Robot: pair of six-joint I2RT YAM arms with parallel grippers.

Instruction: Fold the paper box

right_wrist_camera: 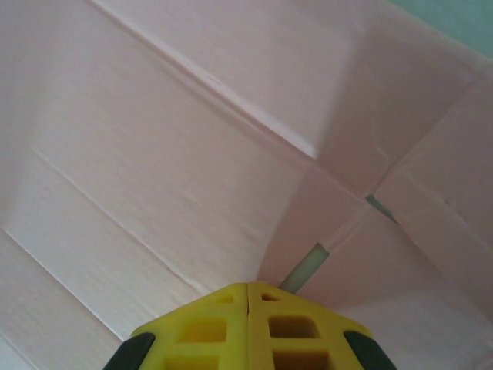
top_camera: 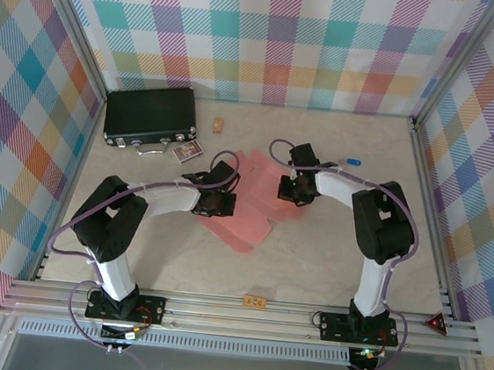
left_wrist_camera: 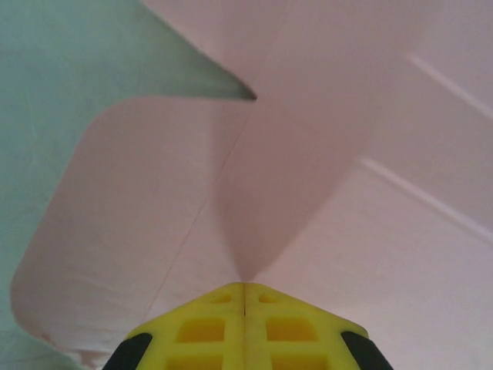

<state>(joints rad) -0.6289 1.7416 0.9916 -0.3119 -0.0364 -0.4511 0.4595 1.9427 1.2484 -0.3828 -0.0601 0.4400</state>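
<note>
The paper box (top_camera: 249, 210) lies as a flat salmon-pink flapped cut-out in the middle of the table, between the two arms. My left gripper (top_camera: 224, 202) rests at its left edge. In the left wrist view its yellow fingers (left_wrist_camera: 244, 289) are shut tip to tip over the creased card (left_wrist_camera: 154, 200), with nothing visible between them. My right gripper (top_camera: 291, 192) sits on the cut-out's upper right part. The right wrist view has those fingers (right_wrist_camera: 248, 287) shut together above the card (right_wrist_camera: 154, 154), just beside a narrow slot (right_wrist_camera: 305, 268) cut in it.
A black case (top_camera: 151, 117) with metal latches lies at the back left, a small card (top_camera: 188, 150) in front of it and a wooden block (top_camera: 219, 125) to its right. A blue-tipped object (top_camera: 353, 162) lies behind the right arm. Checkered walls enclose the table.
</note>
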